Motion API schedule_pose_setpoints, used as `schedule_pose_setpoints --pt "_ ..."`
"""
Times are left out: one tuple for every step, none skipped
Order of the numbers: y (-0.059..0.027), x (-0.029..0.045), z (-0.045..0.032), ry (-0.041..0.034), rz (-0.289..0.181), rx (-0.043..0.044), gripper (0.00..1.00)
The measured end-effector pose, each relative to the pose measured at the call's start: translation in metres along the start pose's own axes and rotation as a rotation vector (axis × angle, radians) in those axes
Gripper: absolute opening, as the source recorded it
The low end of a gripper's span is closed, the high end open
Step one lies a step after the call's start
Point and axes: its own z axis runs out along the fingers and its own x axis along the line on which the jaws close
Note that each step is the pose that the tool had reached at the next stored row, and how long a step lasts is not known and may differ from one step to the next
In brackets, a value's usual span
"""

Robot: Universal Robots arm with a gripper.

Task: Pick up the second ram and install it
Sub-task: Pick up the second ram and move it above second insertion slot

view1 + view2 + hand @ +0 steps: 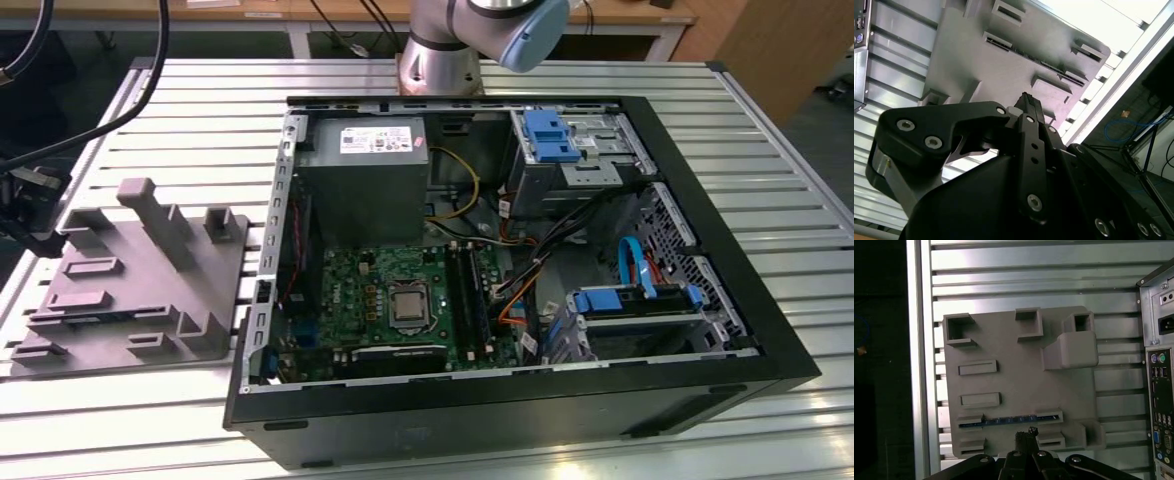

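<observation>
One memory stick, the second ram (1009, 421), lies on edge in a long slot of the grey fixture plate (1004, 390), seen in the first wrist view as a thin blue-green strip between two raised holder blocks. The plate rests on the slatted metal table (747, 120), beside the open computer case (721, 380) on the exterior view's left.

Gripper status: the gripper (1026, 432) is positioned over the plate edge nearest the ram slot. Its fingers appear drawn together with nothing between them. The tips are near the ram, but no contact with it is visible. In the second wrist view, the gripper (1026, 98) likewise points at the plate with the fingers together.

Progress assessment:
- Pick-up: not done. The ram sits in its fixture slot, ungrasped.
- Transfer to the case: not done.
- Installation: not done. On the motherboard (387, 290), the long black slot strips (465, 290) are visible, but whether any of them already carries a stick cannot be determined.

On this evidence the work stands at the approach stage, with every handling step of the second ram left to do.
</observation>
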Motion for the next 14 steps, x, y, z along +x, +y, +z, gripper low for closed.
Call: schedule_pose_setpoints --pt "0.0 0.0001 0.0 0.0 0.0 0.0 0.1" --pt "0.0 0.0001 0.0001 0.0 0.0 0.0 0.1" --pt "0.0 0.0001 0.0001 0.0001 0.0 0.0001 0.1" --pt "0.0 0.0001 0.0 0.0002 -0.002 0.0004 0.1" --pt "0.0 0.0001 0.0001 0.0003 -0.008 0.0005 0.1" --pt "0.0 0.0002 0.0001 0.0008 -0.018 0.0003 0.1" --pt "0.0 0.0002 0.0002 0.0014 -0.033 -0.0001 0.1" --pt "0.0001 0.0002 0.0002 0.0021 -0.049 -0.0005 0.1" --pt "0.0 0.0002 0.0002 0.0029 -0.067 -0.0009 0.1" --pt "0.0 0.0001 0.0003 0.0038 -0.087 -0.0014 0.1" --pt "0.0 0.0001 0.0004 0.0046 -0.105 -0.0019 0.1" --pt "0.0 0.0002 0.0005 0.0053 -0.123 -0.0023 0.1" --pt "0.0 0.0001 0.0007 0.0061 -0.141 -0.0027 0.1" --pt "0.0 0.0001 0.0008 0.0069 -0.159 -0.0029 0.1"
